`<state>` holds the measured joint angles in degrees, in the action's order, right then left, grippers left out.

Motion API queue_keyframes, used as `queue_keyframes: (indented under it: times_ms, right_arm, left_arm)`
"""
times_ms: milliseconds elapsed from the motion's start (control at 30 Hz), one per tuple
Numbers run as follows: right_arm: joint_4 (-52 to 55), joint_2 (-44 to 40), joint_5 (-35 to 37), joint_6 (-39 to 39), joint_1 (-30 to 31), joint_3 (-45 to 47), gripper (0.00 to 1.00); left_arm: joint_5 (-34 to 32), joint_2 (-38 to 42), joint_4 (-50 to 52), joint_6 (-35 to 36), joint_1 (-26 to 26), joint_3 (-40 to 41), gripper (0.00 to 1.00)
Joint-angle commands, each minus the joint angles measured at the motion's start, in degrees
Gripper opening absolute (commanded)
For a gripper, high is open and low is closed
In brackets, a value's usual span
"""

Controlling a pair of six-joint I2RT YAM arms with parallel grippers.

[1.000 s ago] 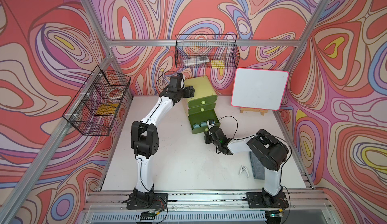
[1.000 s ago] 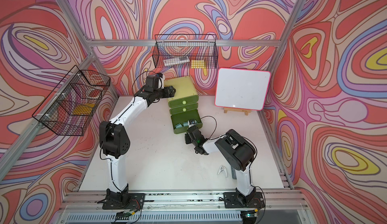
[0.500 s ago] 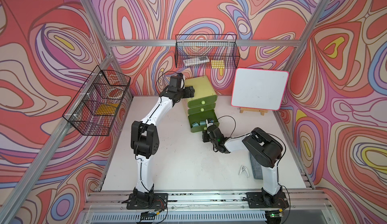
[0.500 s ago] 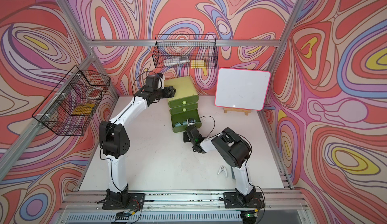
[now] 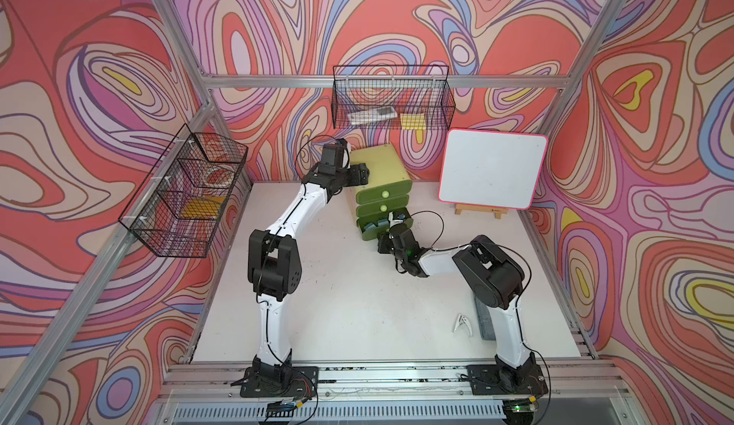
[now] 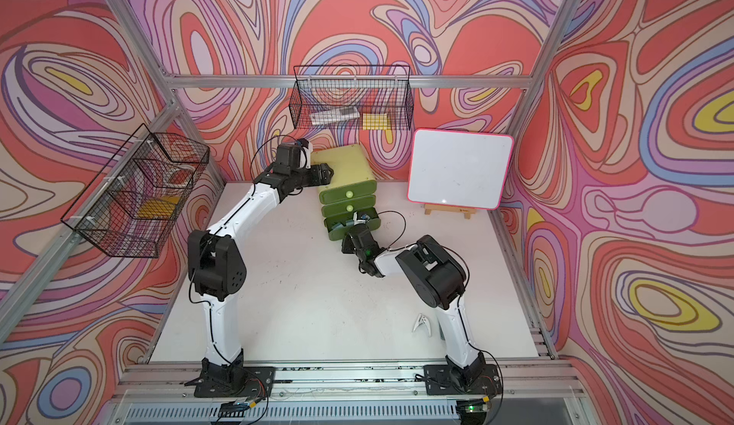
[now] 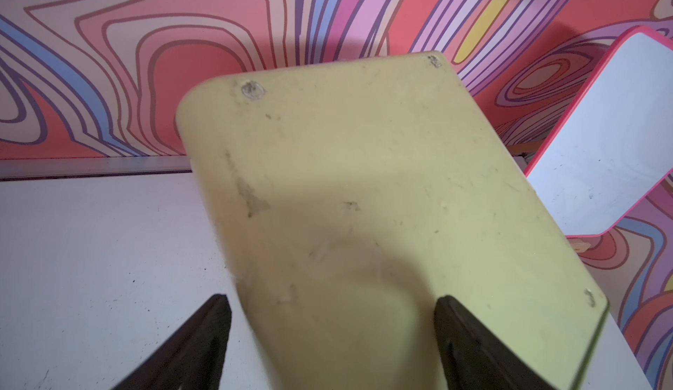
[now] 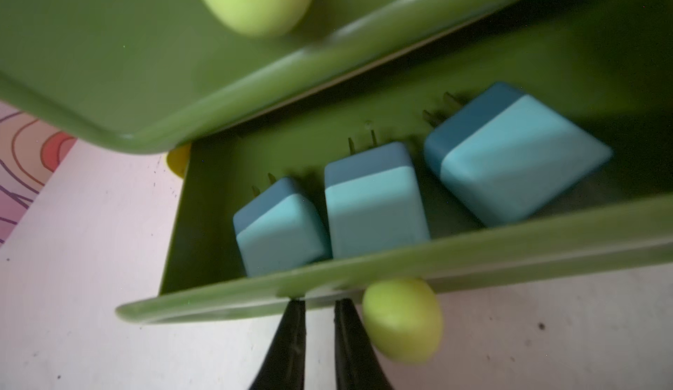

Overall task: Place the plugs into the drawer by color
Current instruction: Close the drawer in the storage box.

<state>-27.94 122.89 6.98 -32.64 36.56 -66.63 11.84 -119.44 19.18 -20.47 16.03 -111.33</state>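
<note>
Right arm (image 5: 437, 262) nearer drawer (image 5: 381, 188), white tabletop (image 5: 345, 304)

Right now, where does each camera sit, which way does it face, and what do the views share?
Both top views: high behind the arms' bases, looking down and forward over the table; left arm and right arm show whole.
Left wrist: on the left arm, facing past open jaws down onto the chest, whiteboard beyond.
Right wrist: on the right arm, facing past shut jaws into the open bottom drawer with three teal plugs.
Shared: chest in all; whiteboard in top and left wrist.
</note>
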Motion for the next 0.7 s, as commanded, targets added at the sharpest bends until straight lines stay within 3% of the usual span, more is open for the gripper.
queue_keyframes:
  times_ms: [0,500,667]
  right_arm:
    - [-2.13,2.82,-2.28,-4.06,-0.91,-3.42,0.18]
    - [-4.63,11.10,-6.17,-10.72,-2.41,-14.02,0.18]
    - [-6.99,4.33,-12.09,-11.14,-3.28,-8.60,0.19]
  left_arm:
    - [0.20,1.44,4.46,0.17,-0.21,1.67,0.86]
    - [0.36,3.72,3.44,-0.27,0.05,4.19,0.86]
    - [1.88,6.25,3.93,-2.65,0.05,2.65,0.88]
